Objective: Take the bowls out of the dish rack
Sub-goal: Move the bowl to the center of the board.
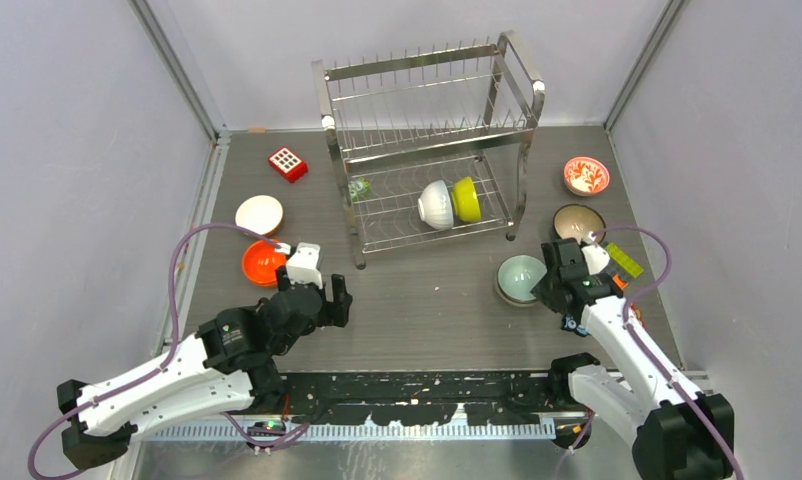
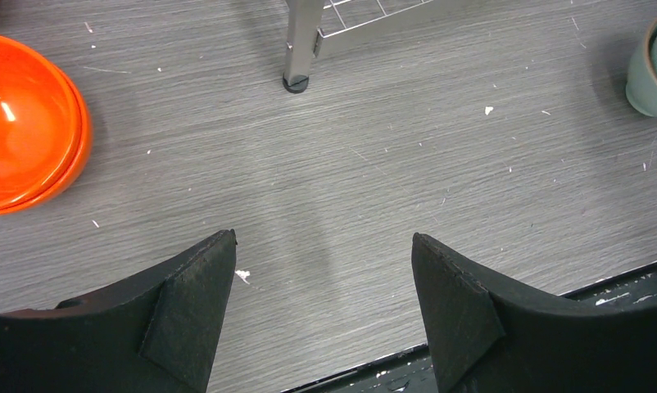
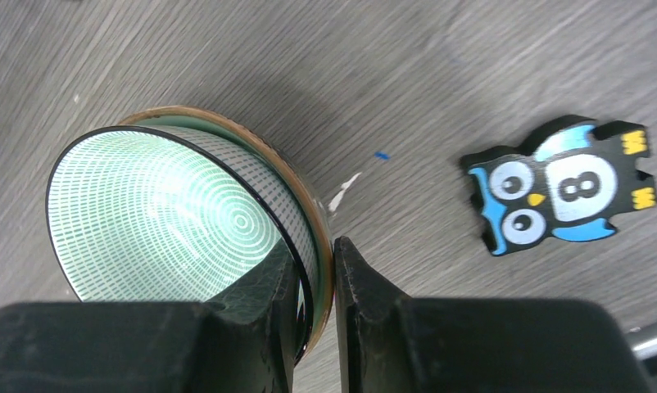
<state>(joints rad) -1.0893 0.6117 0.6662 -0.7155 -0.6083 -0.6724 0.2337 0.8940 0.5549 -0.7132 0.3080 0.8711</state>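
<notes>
**Progress.** By judgement, the unloading is well past half: five bowls stand on the surface and two lie in the rack, as far as the views show.

**Dish rack** (image 1: 329, 120): two tiers of shiny steel wire with upright prongs along the top, standing at the middle of the far edge of the surface (image 1: 427, 300). The upper tier is bare.
- Lower tier: white bowl (image 1: 435, 204), glossy, tipped on its side.
- Lime-yellow bowl (image 1: 466, 198), also on its side, touching the white one on its right.

**Unloaded, left edge.**
- Cream-white bowl (image 1: 259, 213), upright, smooth.
- Orange bowl (image 1: 264, 262), glossy with bright highlights, just nearer than the cream one.

**Unloaded, right edge.**
- Red-and-white patterned bowl (image 1: 586, 175), toward the far right corner.
- Dark brown bowl (image 1: 579, 222), with a pale inside, just nearer.
- Pale teal bowl (image 3: 186, 221), nearest of the three. Its inside is printed with fine concentric green rings and the lip is dark. A tan-edged rim shows behind it; whether that is a second bowl nested under it cannot be told.

**Hands.**
- Right hand (image 3: 317, 250): pinching the teal bowl's wall, one finger inside and one outside.
- Left hand (image 2: 323, 237): spread and empty, with matte black padded fingers, over bare grey wood-grain surface beside the orange bowl.

**Other.**
- Flat owl-shaped piece (image 3: 559, 192) in black and blue, marked 8, lying near the teal bowl.
- Red block with white dots (image 1: 288, 163), left of the rack.
</notes>
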